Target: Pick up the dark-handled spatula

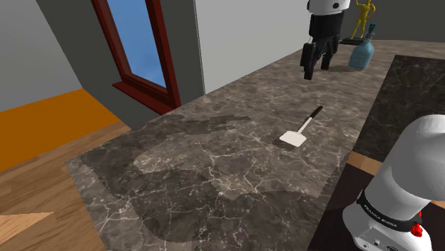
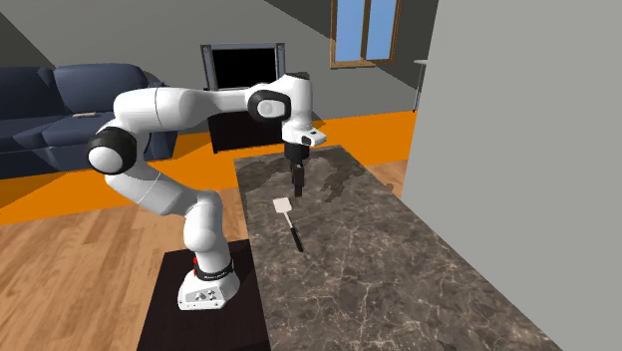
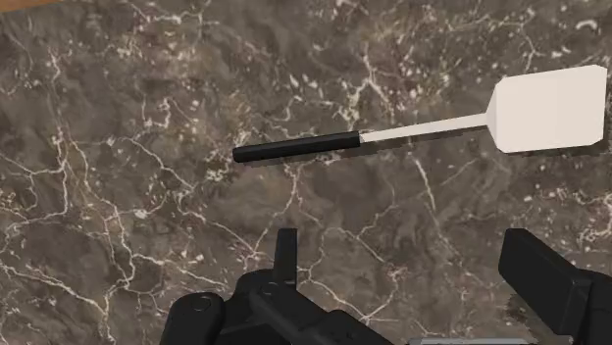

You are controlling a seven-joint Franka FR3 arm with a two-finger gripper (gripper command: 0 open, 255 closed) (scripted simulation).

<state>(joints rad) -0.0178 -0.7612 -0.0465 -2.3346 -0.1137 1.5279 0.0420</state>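
A spatula (image 1: 303, 127) with a white blade and a slim black handle lies flat on the dark marble counter (image 1: 214, 171). In the second exterior view the spatula (image 2: 290, 221) points its handle toward the camera. My black gripper (image 1: 317, 65) hangs well above the counter, past the handle's end in the shoulder view, clear of the spatula. From the wrist, the spatula (image 3: 412, 132) lies crosswise ahead of my gripper (image 3: 412, 270). The fingers (image 3: 544, 274) stand apart with nothing between them. In the second exterior view my gripper (image 2: 297, 183) points straight down.
A blue vase (image 1: 361, 53) and a yellow figurine (image 1: 364, 18) stand at the counter's far end, near the gripper. A grey wall (image 2: 518, 150) runs along one side of the counter. A red-framed window (image 1: 139, 43), a sofa (image 2: 70, 95) and a television (image 2: 242, 65) stand beyond.
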